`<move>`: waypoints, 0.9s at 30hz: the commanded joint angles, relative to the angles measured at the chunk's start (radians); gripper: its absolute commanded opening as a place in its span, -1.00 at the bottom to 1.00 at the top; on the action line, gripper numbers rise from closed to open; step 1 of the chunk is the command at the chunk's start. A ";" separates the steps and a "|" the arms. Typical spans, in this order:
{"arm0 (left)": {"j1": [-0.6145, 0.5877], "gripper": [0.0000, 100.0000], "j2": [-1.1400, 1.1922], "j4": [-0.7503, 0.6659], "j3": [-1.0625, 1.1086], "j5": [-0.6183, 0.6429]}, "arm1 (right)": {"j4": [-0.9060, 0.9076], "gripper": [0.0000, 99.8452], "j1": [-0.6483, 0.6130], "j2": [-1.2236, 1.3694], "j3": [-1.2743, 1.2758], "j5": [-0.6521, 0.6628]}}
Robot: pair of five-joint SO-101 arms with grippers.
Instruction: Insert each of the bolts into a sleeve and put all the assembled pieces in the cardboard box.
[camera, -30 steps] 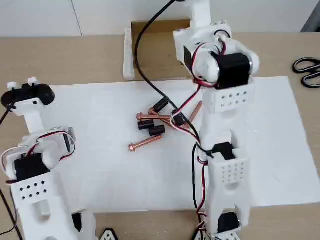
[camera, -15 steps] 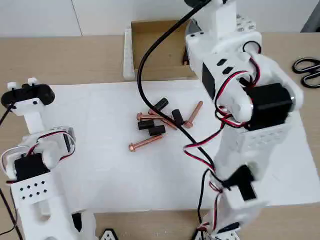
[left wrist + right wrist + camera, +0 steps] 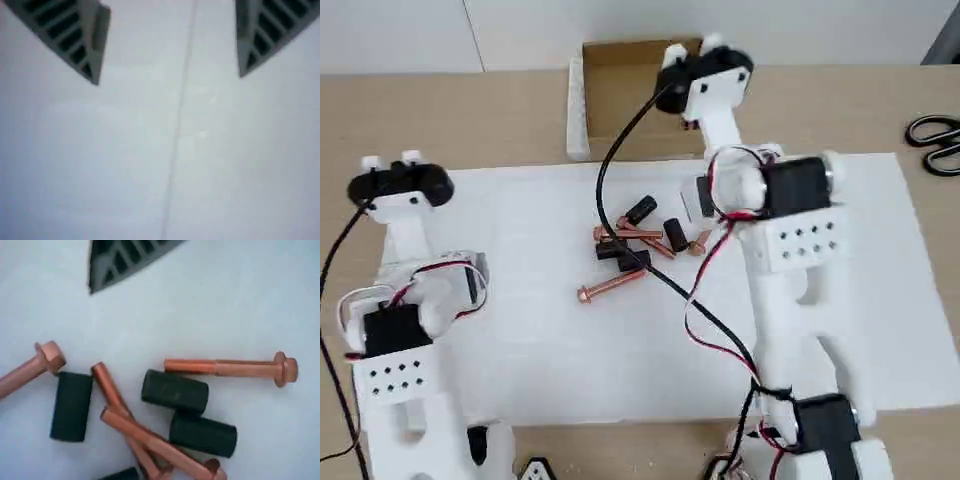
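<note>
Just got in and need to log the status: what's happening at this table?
Two robot arms are at an assembly job. The right arm hangs over a loose pile of copper bolts and black sleeves on the white sheet; none looks joined from here. The left gripper is open above bare sheet, holding nothing. The cardboard box sits at the far edge of the table.

I see a white paper sheet (image 3: 540,340) spread over the light wooden table (image 3: 470,120). Black-handled scissors (image 3: 935,140) lie on the bare wood near the sheet's far right corner. A narrow white strip (image 3: 578,110) rests just past the sheet's far edge.
</note>
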 commanded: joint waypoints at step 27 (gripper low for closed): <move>0.072 -0.65 -0.018 -0.150 0.096 0.002 | -0.321 -0.45 -0.053 0.493 0.063 -0.017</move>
